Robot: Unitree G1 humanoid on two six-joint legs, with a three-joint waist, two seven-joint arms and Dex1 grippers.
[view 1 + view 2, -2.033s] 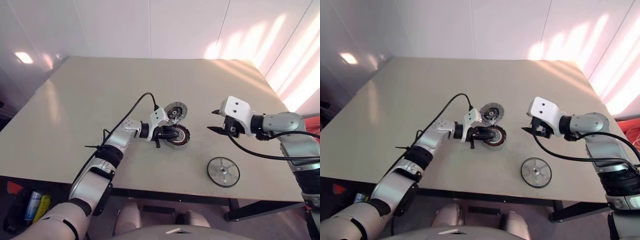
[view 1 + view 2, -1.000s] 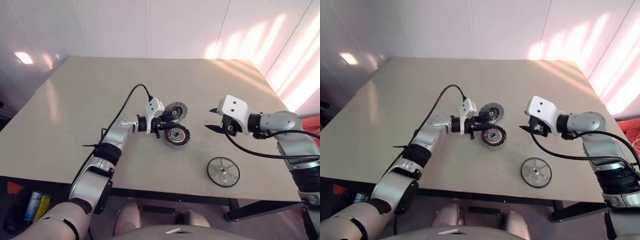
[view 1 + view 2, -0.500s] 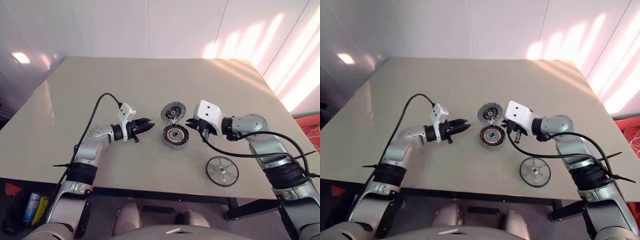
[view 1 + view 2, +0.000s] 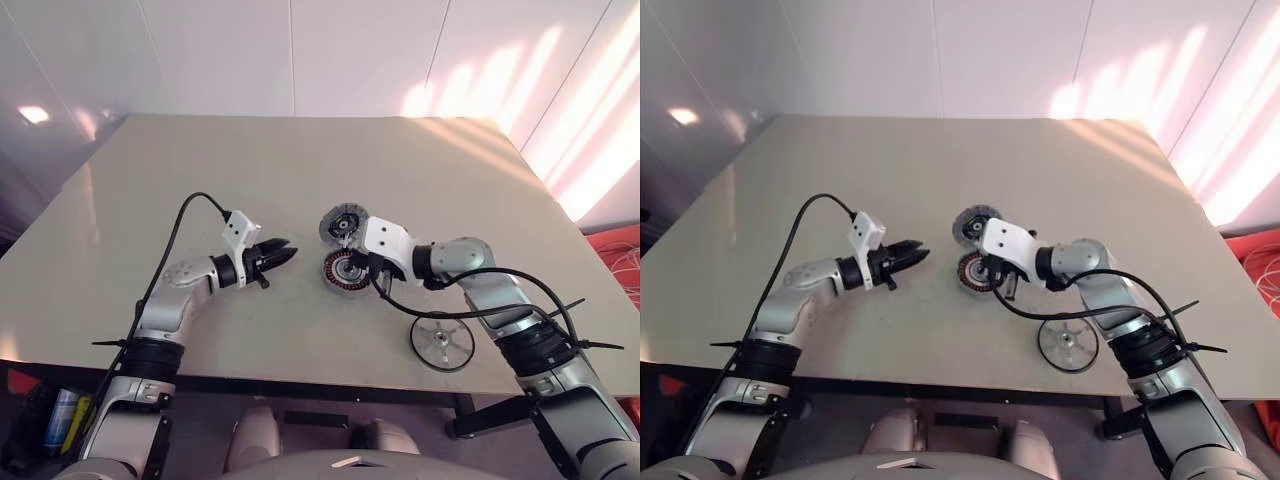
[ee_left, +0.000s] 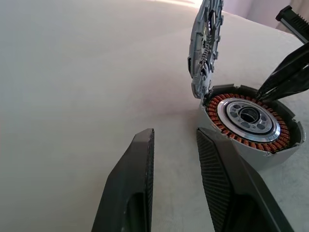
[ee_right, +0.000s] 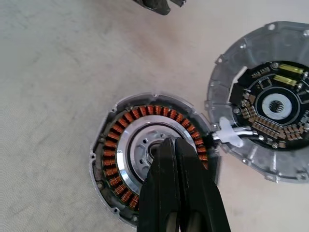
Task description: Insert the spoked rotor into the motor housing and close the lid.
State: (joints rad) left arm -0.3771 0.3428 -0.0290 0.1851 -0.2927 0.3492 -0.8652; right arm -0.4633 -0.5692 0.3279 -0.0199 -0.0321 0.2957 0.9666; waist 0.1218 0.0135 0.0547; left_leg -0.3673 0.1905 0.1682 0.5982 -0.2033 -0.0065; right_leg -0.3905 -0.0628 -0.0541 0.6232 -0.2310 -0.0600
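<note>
1. Table [image 4: 200, 170] is lying mostly bare, with wide open room on its far half.
2. Housing [image 4: 345, 268] is sitting mid-table, lid [image 4: 343, 224] standing open at its far edge.
3. Rotor [image 4: 442, 342] is lying flat near the front edge, well apart from both grippers.
4. Right gripper [image 6: 175, 150], fingers pressed together, is pointing into the housing's centre.
5. Left gripper [image 4: 283, 253] is hanging just beside the housing, fingers slightly parted, holding nothing.
</note>
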